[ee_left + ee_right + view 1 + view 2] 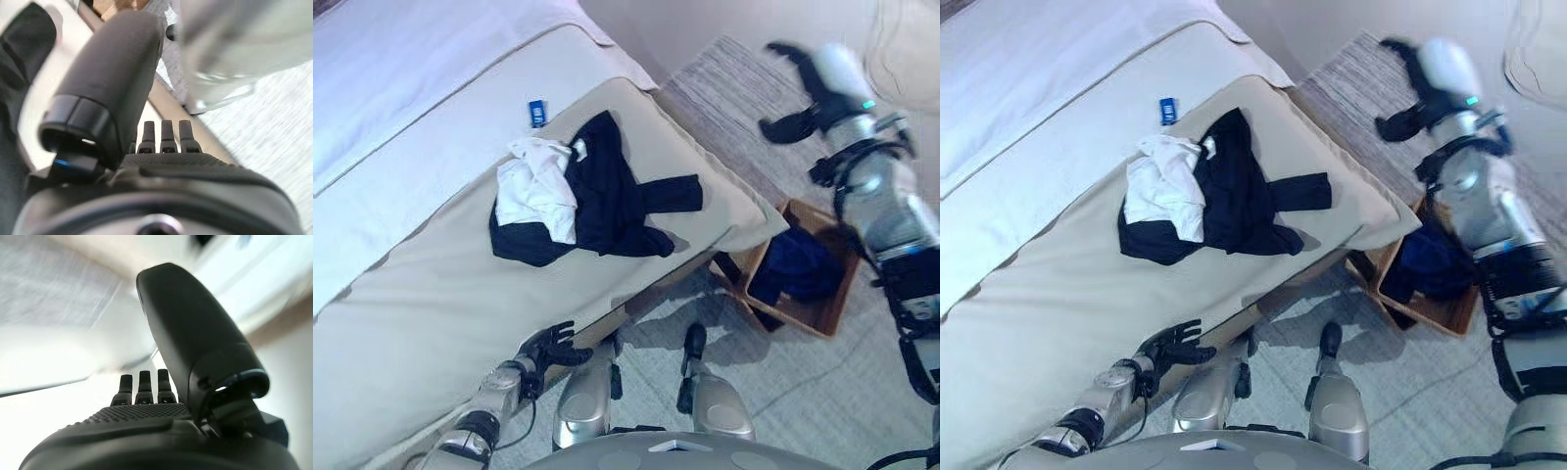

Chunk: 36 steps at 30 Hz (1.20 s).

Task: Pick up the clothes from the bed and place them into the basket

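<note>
1. I see the clothes (587,196) in one heap on the bed (431,323), on its beige cover, near the end of the bed and nearer the side edge that faces the basket than the far side.
2. The heap is a black garment (617,206) spread flat with a sleeve reaching toward the bed's edge, and a white garment (540,186) bunched on top of its part farther from that edge.
3. The wooden basket (827,315) stands on the floor just beside the corner of the bed's beige cover, and a dark blue cloth (798,266) already lies inside it.
4. My right robot hand (798,98) is raised well above the floor, over the grey rug (724,88) beyond the basket; its fingers are straight and spread, released, with nothing in them, and its own wrist view shows the same.
5. My left robot hand (553,348) sits low at the bed's near side edge, well apart from the clothes; its fingers are loosely extended and hold nothing.
6. A small blue object (537,111) lies on the white sheet (411,127) just past the edge of the beige cover, near the heap but not touching it.
7. The floor (783,392) between the bed and the basket is pale.
</note>
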Motion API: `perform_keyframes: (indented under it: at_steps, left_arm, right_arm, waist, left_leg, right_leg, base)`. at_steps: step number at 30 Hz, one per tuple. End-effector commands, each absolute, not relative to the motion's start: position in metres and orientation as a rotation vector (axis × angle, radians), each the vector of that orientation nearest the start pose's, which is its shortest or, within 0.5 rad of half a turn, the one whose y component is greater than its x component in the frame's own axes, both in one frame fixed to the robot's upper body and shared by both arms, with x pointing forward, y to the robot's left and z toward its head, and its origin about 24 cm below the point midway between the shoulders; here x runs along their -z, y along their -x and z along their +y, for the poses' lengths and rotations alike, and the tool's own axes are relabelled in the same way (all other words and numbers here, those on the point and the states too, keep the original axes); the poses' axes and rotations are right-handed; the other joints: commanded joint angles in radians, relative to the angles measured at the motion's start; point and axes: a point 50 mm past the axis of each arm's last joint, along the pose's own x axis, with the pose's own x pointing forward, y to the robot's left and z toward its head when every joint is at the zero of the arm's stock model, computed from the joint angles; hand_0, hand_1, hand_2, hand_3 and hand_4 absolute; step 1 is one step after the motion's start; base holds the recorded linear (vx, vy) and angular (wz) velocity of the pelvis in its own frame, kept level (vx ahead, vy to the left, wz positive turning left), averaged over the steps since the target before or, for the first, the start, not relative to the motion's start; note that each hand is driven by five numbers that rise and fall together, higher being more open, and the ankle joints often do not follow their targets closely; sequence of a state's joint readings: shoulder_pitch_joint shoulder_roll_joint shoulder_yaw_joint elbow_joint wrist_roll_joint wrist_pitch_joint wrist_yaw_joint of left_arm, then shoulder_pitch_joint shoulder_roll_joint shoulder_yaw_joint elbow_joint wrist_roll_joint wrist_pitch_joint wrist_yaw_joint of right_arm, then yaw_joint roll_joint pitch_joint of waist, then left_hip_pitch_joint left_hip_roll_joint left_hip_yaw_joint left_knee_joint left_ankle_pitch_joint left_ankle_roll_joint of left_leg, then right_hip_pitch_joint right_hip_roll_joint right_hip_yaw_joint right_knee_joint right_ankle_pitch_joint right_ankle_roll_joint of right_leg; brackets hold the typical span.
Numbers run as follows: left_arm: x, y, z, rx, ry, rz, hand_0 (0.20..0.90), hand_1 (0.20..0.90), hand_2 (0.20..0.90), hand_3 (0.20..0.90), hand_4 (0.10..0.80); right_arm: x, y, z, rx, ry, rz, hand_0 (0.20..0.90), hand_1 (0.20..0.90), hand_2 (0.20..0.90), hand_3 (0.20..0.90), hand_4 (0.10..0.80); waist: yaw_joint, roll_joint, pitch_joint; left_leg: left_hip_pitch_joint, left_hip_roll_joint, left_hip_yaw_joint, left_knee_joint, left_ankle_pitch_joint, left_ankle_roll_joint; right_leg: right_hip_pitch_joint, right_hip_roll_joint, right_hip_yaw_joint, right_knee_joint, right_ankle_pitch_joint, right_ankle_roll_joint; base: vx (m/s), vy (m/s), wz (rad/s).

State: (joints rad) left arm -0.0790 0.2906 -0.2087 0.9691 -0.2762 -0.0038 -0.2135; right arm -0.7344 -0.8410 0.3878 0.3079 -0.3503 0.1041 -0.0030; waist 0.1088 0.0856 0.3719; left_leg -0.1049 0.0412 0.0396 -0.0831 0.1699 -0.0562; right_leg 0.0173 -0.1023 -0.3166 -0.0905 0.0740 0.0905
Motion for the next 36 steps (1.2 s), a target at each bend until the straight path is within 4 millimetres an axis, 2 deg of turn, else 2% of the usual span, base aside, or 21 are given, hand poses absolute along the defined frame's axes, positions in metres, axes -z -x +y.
perform_keyframes:
  at_steps: [1,4,7,8,10,12,15,21,23,25,28,31,34,36]
  left_arm:
    - [0.126,-0.163,0.237,0.132,-0.099,0.935,0.9,0.9,0.9,0.9,0.8]
    - [0.122,-0.169,0.241,0.116,-0.099,0.921,0.9,0.9,0.9,0.9,0.8]
    - [0.119,-0.171,0.251,0.082,-0.092,0.921,0.9,0.9,0.9,0.9,0.8]
    - [0.117,-0.17,0.257,0.067,-0.095,0.928,0.9,0.9,0.9,0.9,0.8]
    - [0.116,-0.168,0.264,0.06,-0.105,0.935,0.9,0.9,0.9,0.9,0.8]
    - [0.116,-0.164,0.269,0.046,-0.105,0.941,0.9,0.9,0.9,0.9,0.8]
    - [0.113,-0.169,0.272,0.04,-0.09,0.915,0.9,0.9,0.9,0.9,0.8]
    - [0.109,-0.18,0.259,0.067,-0.034,0.831,0.9,0.9,0.9,0.9,0.8]
    - [0.106,-0.183,0.259,0.07,-0.029,0.81,0.9,0.9,0.9,0.9,0.8]
    - [0.104,-0.184,0.261,0.072,-0.031,0.799,0.9,0.9,0.9,0.9,0.8]
    - [0.104,-0.184,0.261,0.078,-0.024,0.794,0.9,0.9,0.9,0.9,0.8]
    - [0.103,-0.183,0.261,0.085,-0.019,0.786,0.9,0.9,0.9,0.9,0.8]
    - [0.103,-0.183,0.261,0.089,-0.017,0.785,0.9,0.9,0.9,0.9,0.8]
    - [0.103,-0.182,0.263,0.091,-0.024,0.784,0.9,0.9,0.9,0.9,0.8]
  right_arm:
    - [-0.236,-0.364,-0.195,0.038,1.384,-0.465,0.9,0.9,0.9,0.9,0.8]
    - [-0.246,-0.373,-0.181,0.101,1.392,-0.522,0.9,0.9,0.9,0.9,0.8]
    - [-0.257,-0.382,-0.174,0.193,1.399,-0.539,0.9,0.9,0.9,0.9,0.8]
    - [-0.26,-0.386,-0.175,0.247,1.394,-0.517,0.9,0.9,0.9,0.9,0.8]
    - [-0.261,-0.392,-0.177,0.291,1.378,-0.473,0.9,0.9,0.9,0.9,0.8]
    - [-0.259,-0.399,-0.187,0.347,1.313,-0.371,0.9,0.9,0.9,0.9,0.8]
    - [-0.259,-0.406,-0.196,0.407,1.302,-0.267,0.9,0.9,0.9,0.9,0.8]
    - [-0.255,-0.416,-0.209,0.386,1.383,-0.038,0.9,0.9,0.9,0.9,0.8]
    - [-0.245,-0.418,-0.221,0.363,1.39,0.102,0.9,0.9,0.9,0.9,0.8]
    - [-0.237,-0.419,-0.226,0.339,1.402,0.164,0.9,0.9,0.9,0.9,0.8]
    - [-0.241,-0.42,-0.224,0.341,1.433,0.16,0.9,0.9,0.9,0.9,0.8]
    - [-0.251,-0.423,-0.213,0.324,1.42,0.098,0.9,0.9,0.9,0.9,0.8]
    - [-0.258,-0.424,-0.208,0.323,1.418,0.117,0.9,0.9,0.9,0.9,0.8]
    - [-0.259,-0.424,-0.208,0.321,1.394,0.123,0.42,0.42,0.42,0.34,0.24]
  waist:
    - [0.086,-0.072,-0.068]
    - [0.139,-0.071,-0.031]
    - [0.194,-0.079,-0.006]
    - [0.228,-0.081,0.003]
    - [0.257,-0.082,0.011]
    - [0.294,-0.078,0.017]
    - [0.332,-0.06,0.03]
    - [0.387,-0.042,0.062]
    - [0.414,-0.047,0.072]
    - [0.435,-0.051,0.084]
    - [0.453,-0.049,0.097]
    - [0.47,-0.045,0.117]
    - [0.478,-0.046,0.135]
    - [0.482,-0.054,0.148]
  left_leg:
    - [-0.031,-0.067,-0.054,0.166,-0.189,0.032]
    - [-0.058,-0.084,-0.1,0.158,-0.177,0.046]
    - [-0.059,-0.089,-0.139,0.128,-0.181,0.048]
    - [-0.073,-0.094,-0.158,0.12,-0.174,0.052]
    - [-0.083,-0.095,-0.179,0.113,-0.167,0.053]
    - [-0.098,-0.095,-0.194,0.11,-0.161,0.058]
    - [-0.131,-0.096,-0.212,0.108,-0.143,0.061]
    - [-0.177,-0.099,-0.239,0.081,-0.103,0.053]
    - [-0.2,-0.095,-0.249,0.087,-0.099,0.051]
    - [-0.215,-0.092,-0.265,0.093,-0.095,0.05]
    - [-0.236,-0.09,-0.278,0.107,-0.089,0.046]
    - [-0.265,-0.091,-0.284,0.129,-0.085,0.043]
    - [-0.288,-0.093,-0.283,0.152,-0.087,0.041]
    - [-0.309,-0.092,-0.282,0.169,-0.09,0.042]
  right_leg:
    - [-0.066,-0.029,-0.048,0.134,-0.103,-0.041]
    - [-0.077,-0.031,-0.077,0.154,-0.109,-0.04]
    - [-0.072,-0.027,-0.099,0.169,-0.133,-0.029]
    - [-0.076,-0.033,-0.126,0.184,-0.137,-0.03]
    - [-0.08,-0.044,-0.155,0.211,-0.143,-0.032]
    - [-0.082,-0.069,-0.192,0.259,-0.159,-0.04]
    - [-0.104,-0.106,-0.227,0.335,-0.185,-0.045]
    - [-0.117,-0.119,-0.287,0.346,-0.2,-0.034]
    - [-0.122,-0.124,-0.313,0.357,-0.206,-0.033]
    - [-0.125,-0.122,-0.33,0.374,-0.216,-0.035]
    - [-0.131,-0.123,-0.34,0.394,-0.228,-0.037]
    - [-0.143,-0.122,-0.351,0.405,-0.229,-0.034]
    - [-0.153,-0.118,-0.356,0.407,-0.226,-0.034]
    - [-0.164,-0.111,-0.357,0.405,-0.221,-0.031]
  base:
    - [0.015,0.128,0.67]
    - [0.042,0.118,0.72]
    - [0.074,0.052,0.62]
    - [0.04,0.045,0.45]
    - [0.069,0.048,0.42]
    - [0.079,0.084,0.48]
    - [0.023,0.078,0.43]
    - [-0.033,0.052,0.24]
    - [-0.013,-0.024,0.22]
    - [0.046,-0.032,0.15]
    - [0.051,-0.004,0.18]
    - [0.027,0.003,0.06]
    - [0.016,-0.01,0.04]
    - [0.01,-0.064,0.06]
